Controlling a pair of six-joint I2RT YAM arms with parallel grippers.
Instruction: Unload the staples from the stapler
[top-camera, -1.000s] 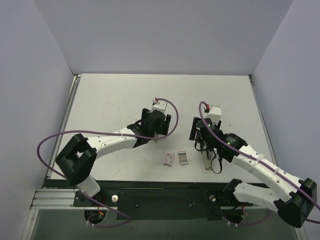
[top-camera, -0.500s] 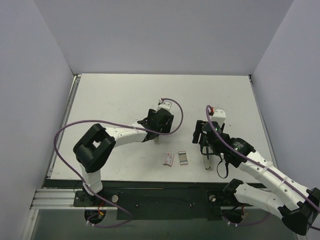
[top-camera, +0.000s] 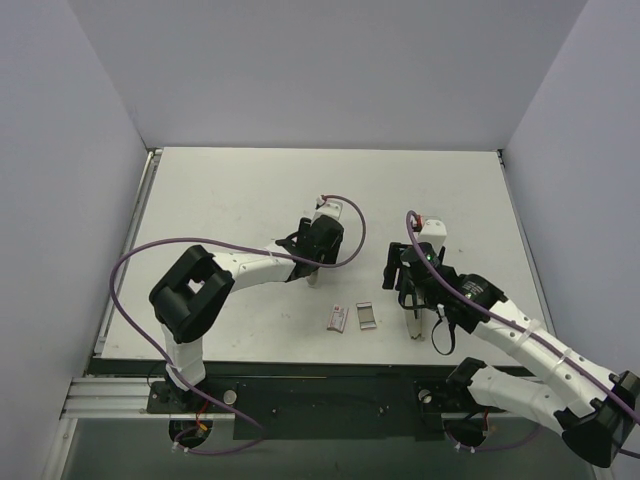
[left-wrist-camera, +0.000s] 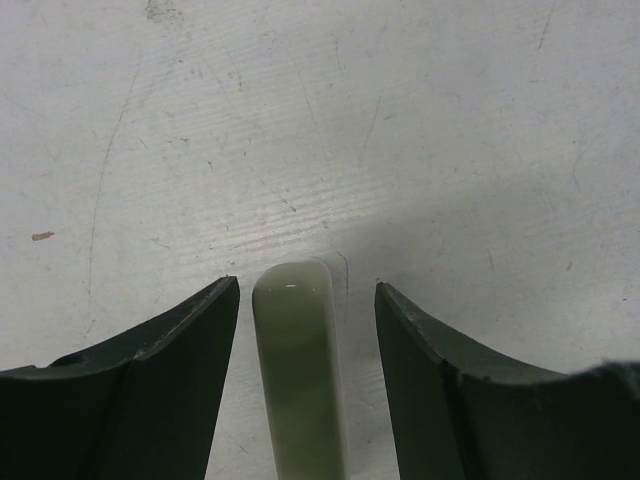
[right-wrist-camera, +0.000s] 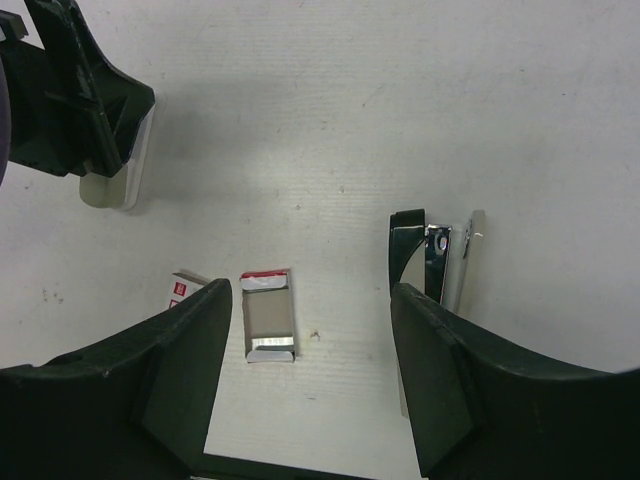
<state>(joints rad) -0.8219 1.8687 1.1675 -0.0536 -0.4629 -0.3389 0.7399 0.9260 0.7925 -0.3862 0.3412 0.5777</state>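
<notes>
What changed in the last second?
Left arm folded its elbow in toward the centre; left hand shifted slightly right, open astride the olive-grey bar. Right hand nudged a little right, open, holding nothing. Stapler, small tray and box stayed put.
</notes>
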